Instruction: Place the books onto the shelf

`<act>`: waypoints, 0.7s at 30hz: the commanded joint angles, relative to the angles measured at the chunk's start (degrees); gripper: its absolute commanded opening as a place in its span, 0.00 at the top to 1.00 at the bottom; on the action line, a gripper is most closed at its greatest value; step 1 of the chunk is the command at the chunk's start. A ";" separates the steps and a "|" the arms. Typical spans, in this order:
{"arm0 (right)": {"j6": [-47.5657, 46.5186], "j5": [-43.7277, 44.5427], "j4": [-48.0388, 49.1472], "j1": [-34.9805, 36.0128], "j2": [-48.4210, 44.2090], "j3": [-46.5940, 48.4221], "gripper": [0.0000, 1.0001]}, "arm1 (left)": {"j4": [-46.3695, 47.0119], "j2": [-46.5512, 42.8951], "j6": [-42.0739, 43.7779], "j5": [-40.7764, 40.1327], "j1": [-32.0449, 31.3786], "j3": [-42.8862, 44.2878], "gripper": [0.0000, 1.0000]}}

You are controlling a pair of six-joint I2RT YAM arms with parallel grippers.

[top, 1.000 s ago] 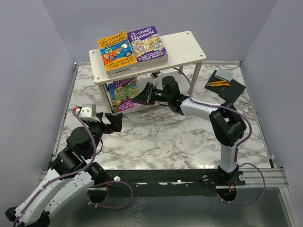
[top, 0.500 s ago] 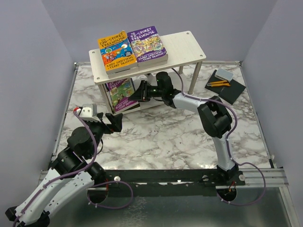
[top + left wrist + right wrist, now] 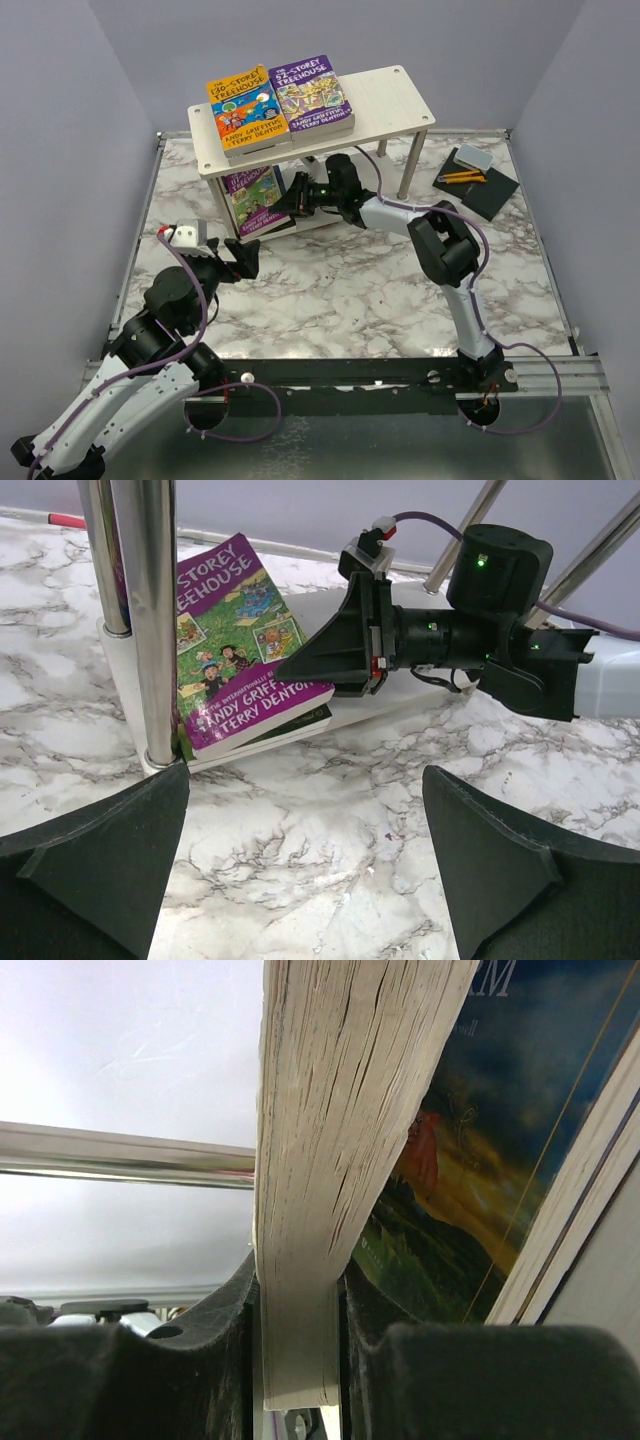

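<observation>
Right gripper (image 3: 297, 196) pinches the purple book (image 3: 235, 650) by its page edge, so it can lie flat on the lower tier of the shelf (image 3: 390, 95), atop another book (image 3: 470, 1170) at the left end. Left gripper (image 3: 238, 262) hangs wide open over the near-left surface (image 3: 350, 290), out of the way.

Even diffuse light from above, soft shadows — dim only under the shelf (image 3: 395, 95) top. Streak glare on the metal post (image 3: 150, 610). Right wrist view: background blown out white, fingers (image 3: 170, 1380) soft — book (image 3: 320, 1160) sharp.
</observation>
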 commanded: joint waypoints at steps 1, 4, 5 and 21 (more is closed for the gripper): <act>1.24 -0.35 4.22 0.06 2.01 3.24 0.99 | -0.15 0.57 0.70 -1.39 0.21 -0.33 0.01; 1.61 -0.37 4.26 0.08 2.73 3.74 0.99 | -0.15 0.74 0.76 -1.37 0.22 -0.33 0.01; 1.71 -0.45 4.42 0.10 2.86 3.72 0.99 | -0.15 0.78 0.71 -1.34 0.21 -0.28 0.01; 1.67 0.24 3.81 1.52 4.30 3.63 0.98 | -0.15 0.67 0.84 -1.32 0.21 -0.24 0.01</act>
